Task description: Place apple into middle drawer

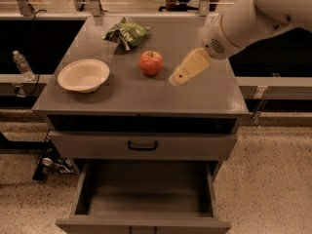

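The red-orange apple (151,62) stands upright on the grey cabinet top (195,95), near its middle. My gripper (178,75), a yellowish part on a white arm, reaches in from the upper right. It hovers just right of the apple, a short gap apart, and holds nothing that I can see. The top drawer (195,147) is the grey front with a black loop handle (142,145) just below the top; it sits nearly flush under a dark gap.
A cream bowl (83,75) sits at the left of the top and a green snack bag (126,33) at the back. The middle drawer (146,194) is pulled far out and holds nothing. A water bottle (23,65) stands on a ledge to the left.
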{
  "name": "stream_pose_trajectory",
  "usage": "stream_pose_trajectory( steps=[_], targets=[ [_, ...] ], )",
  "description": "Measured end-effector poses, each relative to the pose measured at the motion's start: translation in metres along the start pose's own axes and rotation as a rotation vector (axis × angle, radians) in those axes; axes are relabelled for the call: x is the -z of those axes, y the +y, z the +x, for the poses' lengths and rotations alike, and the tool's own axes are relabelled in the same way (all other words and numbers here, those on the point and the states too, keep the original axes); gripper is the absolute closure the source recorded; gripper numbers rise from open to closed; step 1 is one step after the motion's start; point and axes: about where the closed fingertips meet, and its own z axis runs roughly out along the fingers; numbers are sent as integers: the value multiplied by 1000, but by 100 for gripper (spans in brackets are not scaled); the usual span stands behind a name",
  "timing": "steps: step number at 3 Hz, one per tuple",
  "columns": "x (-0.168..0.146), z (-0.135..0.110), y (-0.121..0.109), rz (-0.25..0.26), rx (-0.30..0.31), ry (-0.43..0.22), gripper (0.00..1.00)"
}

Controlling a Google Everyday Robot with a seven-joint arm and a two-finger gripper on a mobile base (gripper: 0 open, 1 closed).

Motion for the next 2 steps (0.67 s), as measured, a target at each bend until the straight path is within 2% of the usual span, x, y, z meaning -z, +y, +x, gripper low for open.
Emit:
stream_pose_trajectory(
  steps=[1,2],
  targets=[
    [-32,-28,5,-11,-15,-55,0],
    [-37,-25,3,-16,-25,-63,0]
  ],
)
